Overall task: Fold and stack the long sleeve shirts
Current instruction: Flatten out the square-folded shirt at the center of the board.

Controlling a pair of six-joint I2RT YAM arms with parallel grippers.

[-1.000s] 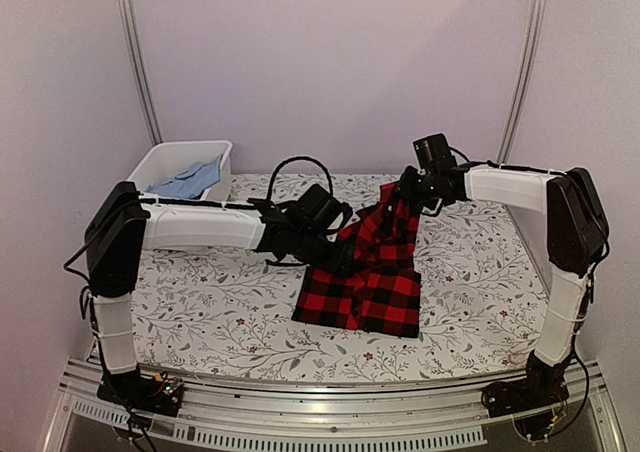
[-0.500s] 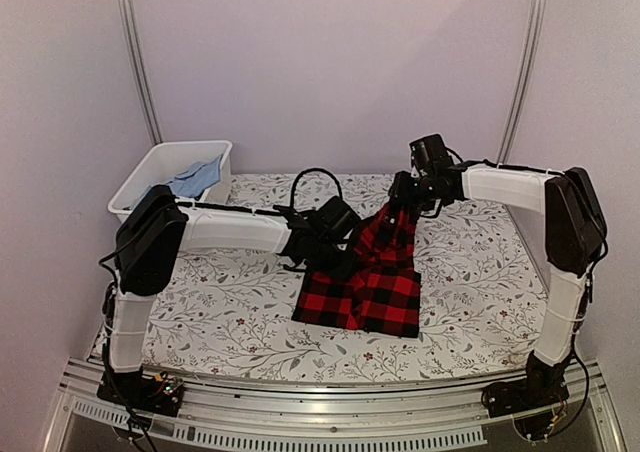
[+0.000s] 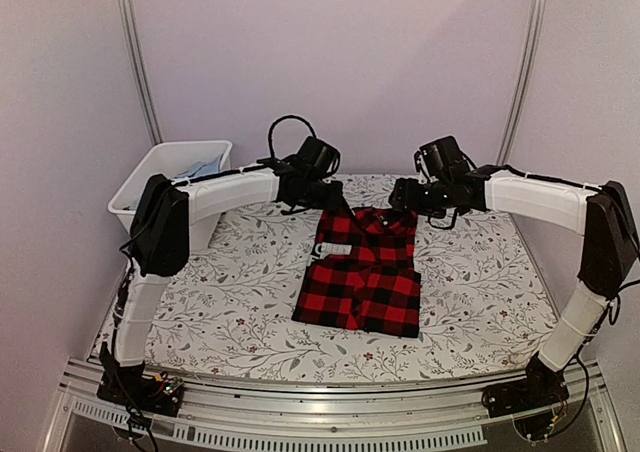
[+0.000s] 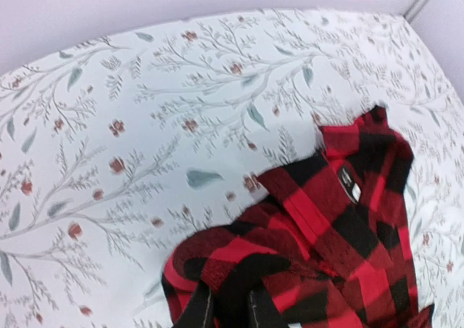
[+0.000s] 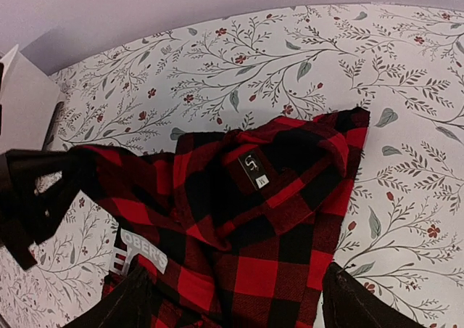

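The red-and-black check shirt (image 3: 365,277) lies folded into an oblong in the middle of the table (image 3: 220,292). Its long axis runs near to far, and it is wider at the near edge. The collar (image 5: 290,157) is at the far end, pointing toward the back wall. A small black label (image 5: 252,170) sits inside the collar. A white lettered tag (image 5: 138,252) lies on the left side of the cloth, just near of the collar.

The left gripper (image 3: 335,202) is at the shirt's far-left corner. Its fingers (image 4: 206,310) are closed together on a bunched fold of that corner, which is pulled slightly up and to the left. The right gripper (image 3: 405,200) hangs above the far-right part of the collar. Its fingers (image 5: 134,302) are spread wide with nothing between them but the shirt lying below.

A white bin (image 3: 150,172) stands well apart at the far-left corner of the table, with blue cloth (image 3: 205,167) inside it.
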